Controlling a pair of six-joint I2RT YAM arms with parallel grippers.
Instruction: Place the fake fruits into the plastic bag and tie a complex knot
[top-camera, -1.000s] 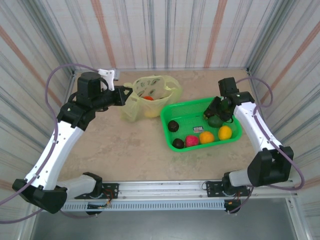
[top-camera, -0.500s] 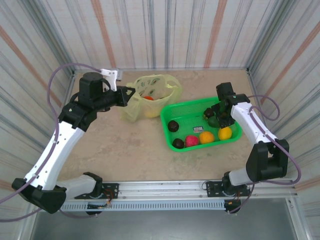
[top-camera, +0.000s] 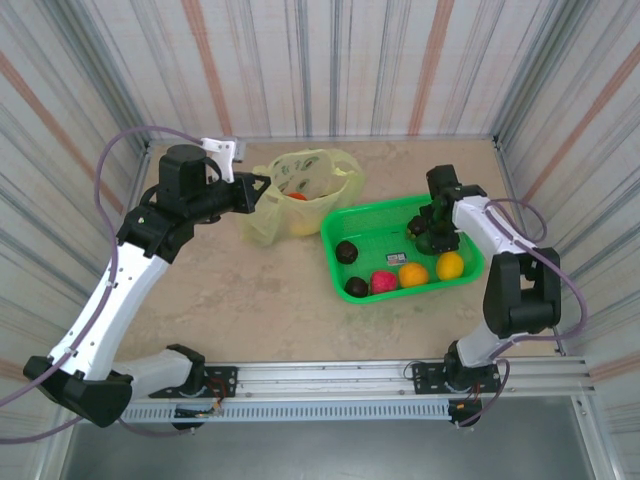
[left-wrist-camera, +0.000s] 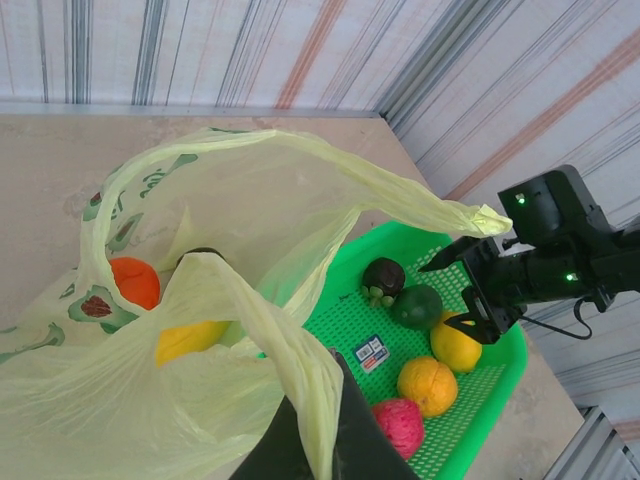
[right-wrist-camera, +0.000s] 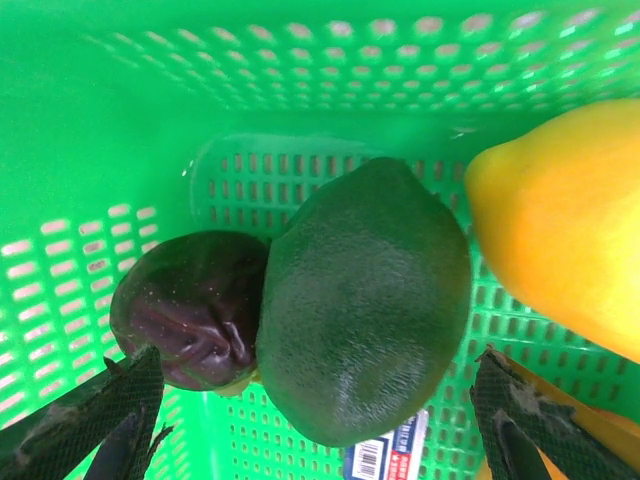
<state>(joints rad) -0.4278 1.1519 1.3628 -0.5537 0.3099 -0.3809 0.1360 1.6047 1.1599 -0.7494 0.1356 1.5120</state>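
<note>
The left hand (left-wrist-camera: 318, 445) pinches the rim of the plastic bag (left-wrist-camera: 250, 200), holding its mouth open on the surface (top-camera: 250, 300) beside the green basket (left-wrist-camera: 345, 325); an orange fruit (left-wrist-camera: 135, 282) already lies inside the bag. The right hand (right-wrist-camera: 310, 420) hangs open over the basket, its fingers spread either side of a green fruit (right-wrist-camera: 365, 300) that touches a dark fruit (right-wrist-camera: 190, 305). A clean pick likely means centring on the green fruit alone and closing across its narrow middle, so the glossy skin does not slip and neither the dark fruit nor the yellow fruit (right-wrist-camera: 560, 220) is caught.
</note>
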